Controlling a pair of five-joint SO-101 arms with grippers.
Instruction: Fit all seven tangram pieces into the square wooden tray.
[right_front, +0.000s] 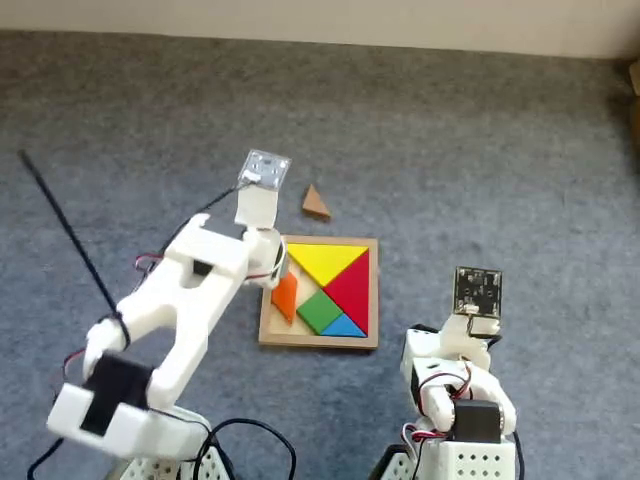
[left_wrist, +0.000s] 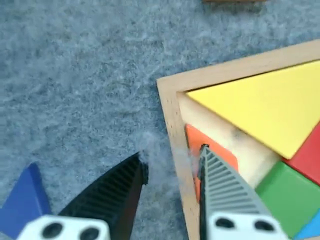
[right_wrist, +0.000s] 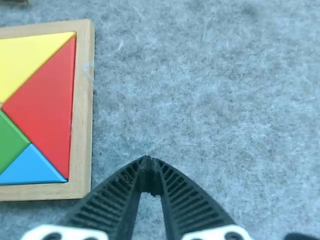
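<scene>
Your left claw (left_wrist: 172, 159) gapes astride the tray (left_wrist: 169, 115) rim; the orange piece (left_wrist: 218, 150) looks light and stiff, so pinch its edges.

Surface is grey-blue short-pile carpet (right_front: 480, 150), wall to wall, slightly fuzzy and mottled up close. A pale beige strip (right_front: 400, 25) runs along the far edge; can't tell if it's wall or skirting. Brownish object (right_front: 636, 80) is cut off at the far right edge. Lighting is soft and even, with faint shadows.
</scene>
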